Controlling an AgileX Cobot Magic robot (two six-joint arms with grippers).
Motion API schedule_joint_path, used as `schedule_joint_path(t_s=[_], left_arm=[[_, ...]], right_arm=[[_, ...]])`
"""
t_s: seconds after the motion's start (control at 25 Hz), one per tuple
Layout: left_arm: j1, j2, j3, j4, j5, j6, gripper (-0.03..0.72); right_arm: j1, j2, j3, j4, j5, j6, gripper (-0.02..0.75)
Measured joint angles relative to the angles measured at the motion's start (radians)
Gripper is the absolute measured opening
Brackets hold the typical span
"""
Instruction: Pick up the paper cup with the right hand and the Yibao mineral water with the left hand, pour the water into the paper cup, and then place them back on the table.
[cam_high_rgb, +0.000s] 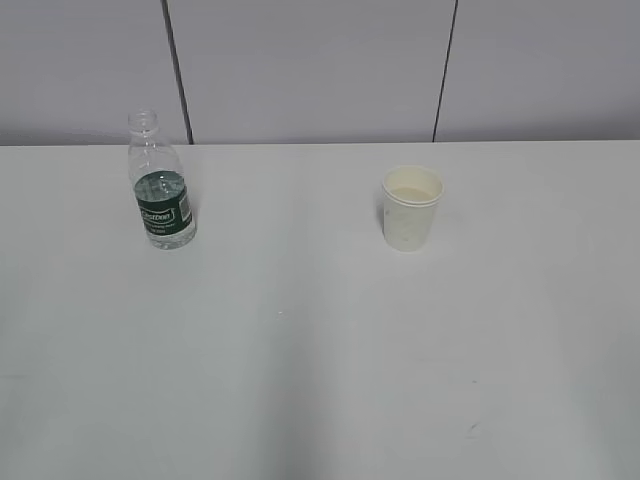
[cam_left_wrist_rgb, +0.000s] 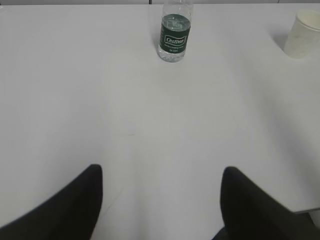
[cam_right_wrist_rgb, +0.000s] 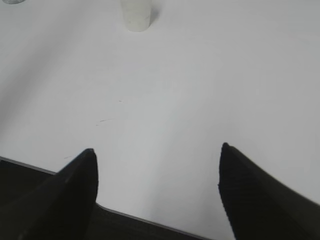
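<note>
left gripper (cam_left_wrist_rgb: 161, 172), left wrist view: its two black fingers (cam_left_wrist_rgb: 65, 210) are spread wide with bare table (cam_left_wrist_rgb: 150, 125) between them, holding nothing. it hangs over the near part of the table, well apart from the bottle (cam_left_wrist_rgb: 175, 37), which stands upright straight ahead near the far edge.

right gripper (cam_right_wrist_rgb: 157, 152), right wrist view: fingers (cam_right_wrist_rgb: 260, 195) likewise spread, gripping nothing, poised above the table's near edge, where a dark strip shows below the white top. the cup (cam_right_wrist_rgb: 136, 14) stands far ahead and slightly left of the finger gap, cut off by the upper frame border.

exterior view: neither arm is visible. the bottle (cam_high_rgb: 160, 185) stands upright on the table (cam_high_rgb: 320, 380), capless, with a dark green label around its middle and a little clear water at the bottom. the cup (cam_high_rgb: 411, 208) stands upright well to the right of the bottle and level with it, mouth open upward, its inside cream; whether it holds liquid cannot be told. a few tiny dark specks lie on the table nearer the camera than the bottle. behind the bottle, grey wall panels with dark seams rise from the table's far edge.
</note>
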Motion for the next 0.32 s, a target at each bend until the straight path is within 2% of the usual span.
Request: schedule_joint_path(t_s=[0.32], left_arm=[[0.000,0.000,0.000,0.000,0.000,0.000,0.459]], right_arm=[[0.000,0.000,0.000,0.000,0.000,0.000,0.586]])
